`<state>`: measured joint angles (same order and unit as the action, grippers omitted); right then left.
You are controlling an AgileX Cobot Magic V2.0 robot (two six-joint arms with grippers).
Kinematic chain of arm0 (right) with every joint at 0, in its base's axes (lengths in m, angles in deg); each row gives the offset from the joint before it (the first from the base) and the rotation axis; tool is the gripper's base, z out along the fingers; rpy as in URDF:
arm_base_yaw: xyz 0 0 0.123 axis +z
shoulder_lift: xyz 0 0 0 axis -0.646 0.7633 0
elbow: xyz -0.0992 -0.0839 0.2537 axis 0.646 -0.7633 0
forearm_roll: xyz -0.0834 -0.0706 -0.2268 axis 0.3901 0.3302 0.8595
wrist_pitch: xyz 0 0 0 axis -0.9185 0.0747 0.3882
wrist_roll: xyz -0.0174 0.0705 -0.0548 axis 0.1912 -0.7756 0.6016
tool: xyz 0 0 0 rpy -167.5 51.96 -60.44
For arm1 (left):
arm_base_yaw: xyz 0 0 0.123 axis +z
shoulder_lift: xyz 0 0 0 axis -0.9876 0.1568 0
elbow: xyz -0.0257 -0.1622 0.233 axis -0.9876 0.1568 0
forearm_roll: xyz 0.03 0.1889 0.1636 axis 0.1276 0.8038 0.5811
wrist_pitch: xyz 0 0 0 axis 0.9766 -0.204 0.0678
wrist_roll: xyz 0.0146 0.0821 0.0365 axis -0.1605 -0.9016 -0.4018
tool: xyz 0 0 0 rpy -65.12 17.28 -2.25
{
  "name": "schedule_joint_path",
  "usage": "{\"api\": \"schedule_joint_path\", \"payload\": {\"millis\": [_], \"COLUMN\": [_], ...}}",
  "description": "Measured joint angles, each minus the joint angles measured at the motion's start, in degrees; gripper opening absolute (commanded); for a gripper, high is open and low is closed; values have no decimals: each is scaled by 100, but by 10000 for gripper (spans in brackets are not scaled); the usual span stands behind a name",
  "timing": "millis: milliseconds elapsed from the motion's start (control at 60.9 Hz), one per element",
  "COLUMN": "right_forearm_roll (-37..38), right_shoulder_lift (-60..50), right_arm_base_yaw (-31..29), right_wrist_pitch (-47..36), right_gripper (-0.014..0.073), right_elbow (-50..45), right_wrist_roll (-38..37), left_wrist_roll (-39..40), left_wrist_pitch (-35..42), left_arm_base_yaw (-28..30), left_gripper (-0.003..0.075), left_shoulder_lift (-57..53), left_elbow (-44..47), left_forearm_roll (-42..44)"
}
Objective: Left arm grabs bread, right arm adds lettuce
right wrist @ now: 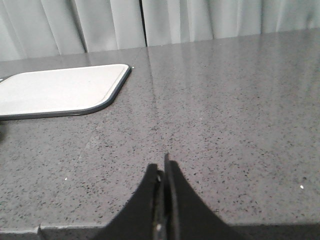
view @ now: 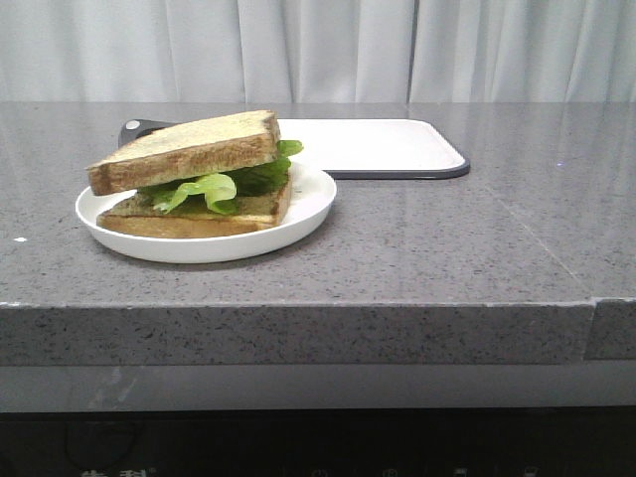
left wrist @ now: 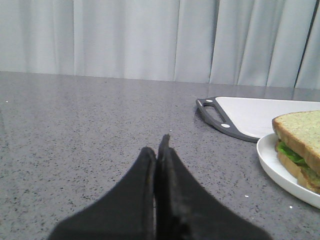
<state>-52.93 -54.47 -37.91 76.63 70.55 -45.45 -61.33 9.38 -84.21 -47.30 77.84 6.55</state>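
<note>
Backdrop: pale grey-white curtain (view: 318, 50) in vertical folds, spanning the whole rear.
Bench (view: 447, 258): grey speckled stone, glossy, thick front edge.
Light: soft, even.

Plate (left wrist: 280, 165) with bread (left wrist: 300, 130) over lettuce (left wrist: 290, 152) right of left gripper (left wrist: 160, 150), board (left wrist: 260, 112) beyond.

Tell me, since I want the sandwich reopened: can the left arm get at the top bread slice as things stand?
Probably yes: bare counter lies between the shut left gripper and the top bread, which lies uncovered.
</note>
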Motion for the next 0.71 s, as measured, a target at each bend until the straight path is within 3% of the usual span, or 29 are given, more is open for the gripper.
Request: {"api": "schedule_joint_path", "payload": {"millis": [707], "right_forearm_roll": [133], "right_shoulder_lift": [-107], "right_arm_base_yaw": [-37], "right_wrist_pitch": [-124], "right_gripper": [-116], "right_elbow": [-143], "right_wrist_roll": [0], "left_wrist_roll": [0], "left_wrist_pitch": [0], "left_arm_base_yaw": [0], "left_gripper": [-20], "left_shoulder_lift": [0], "left_elbow": [0], "left_forearm_roll": [0]}}
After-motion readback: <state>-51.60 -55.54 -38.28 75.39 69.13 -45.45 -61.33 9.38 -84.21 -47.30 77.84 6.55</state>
